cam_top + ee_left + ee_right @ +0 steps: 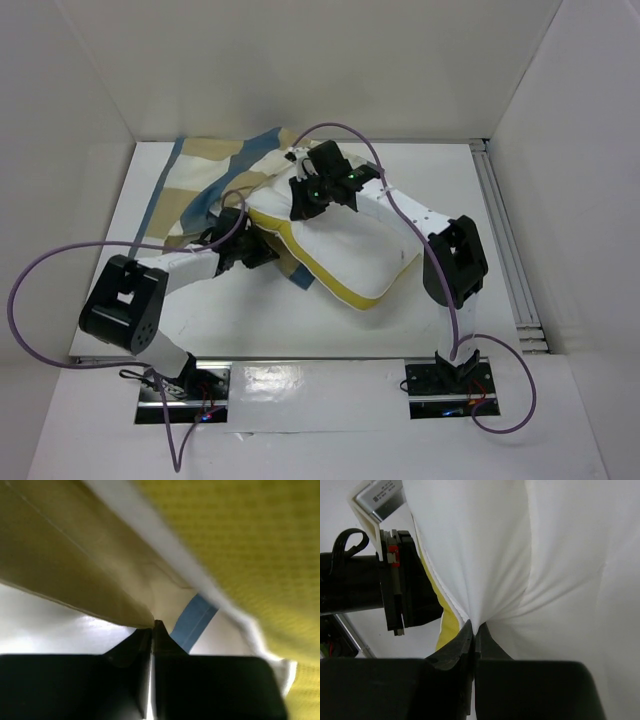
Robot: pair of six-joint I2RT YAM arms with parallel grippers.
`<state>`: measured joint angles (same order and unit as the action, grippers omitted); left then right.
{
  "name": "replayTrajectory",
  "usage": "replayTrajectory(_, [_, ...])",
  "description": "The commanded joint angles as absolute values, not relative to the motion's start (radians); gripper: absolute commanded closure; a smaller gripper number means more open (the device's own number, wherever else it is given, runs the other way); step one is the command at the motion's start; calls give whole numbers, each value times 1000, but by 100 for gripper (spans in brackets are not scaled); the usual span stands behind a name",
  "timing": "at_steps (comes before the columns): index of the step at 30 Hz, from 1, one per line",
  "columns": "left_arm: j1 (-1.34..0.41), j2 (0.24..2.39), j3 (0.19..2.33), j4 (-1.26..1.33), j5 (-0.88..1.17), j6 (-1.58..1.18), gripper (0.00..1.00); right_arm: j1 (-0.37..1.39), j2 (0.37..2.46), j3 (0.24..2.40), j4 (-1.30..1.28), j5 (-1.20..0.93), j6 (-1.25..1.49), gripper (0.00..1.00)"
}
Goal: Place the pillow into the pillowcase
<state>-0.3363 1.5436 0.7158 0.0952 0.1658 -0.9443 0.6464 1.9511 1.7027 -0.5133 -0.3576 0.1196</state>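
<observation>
The white pillow (350, 250) with its yellow edge band lies across the table's middle, its left end at the pillowcase's mouth. The blue, tan and cream checked pillowcase (200, 180) lies crumpled at the back left. My left gripper (262, 243) is shut on the pillowcase's tan edge (100, 580), with the pillow's yellow band (240, 545) close above it. My right gripper (303, 200) is shut, pinching a fold of the pillow's white fabric (520, 570) near its back left end. The left arm's gripper body (395, 590) shows just to the left in the right wrist view.
White walls enclose the table at the back and both sides. An aluminium rail (510, 250) runs along the right edge. Purple cables (60, 260) loop off the left arm and over the right arm. The arm bases (440, 385) sit at the near edge.
</observation>
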Motion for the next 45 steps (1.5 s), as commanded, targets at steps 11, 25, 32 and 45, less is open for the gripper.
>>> replayTrajectory(11, [-371,1415,832,120,435,-810,100,661,2043,1952,-590,-210,288,100])
replayTrajectory(25, [-534,1129,655,95,591,-799,100,559,2376,2318,-463,-205,534,100])
replayTrajectory(32, [-612,1170,781,34,716,-721,100,462,2260,2286,-353,-102,650,100])
replayTrajectory(45, [-605,1095,937,-279,717,-612,100,652,1957,1840,-226,-2,607,100])
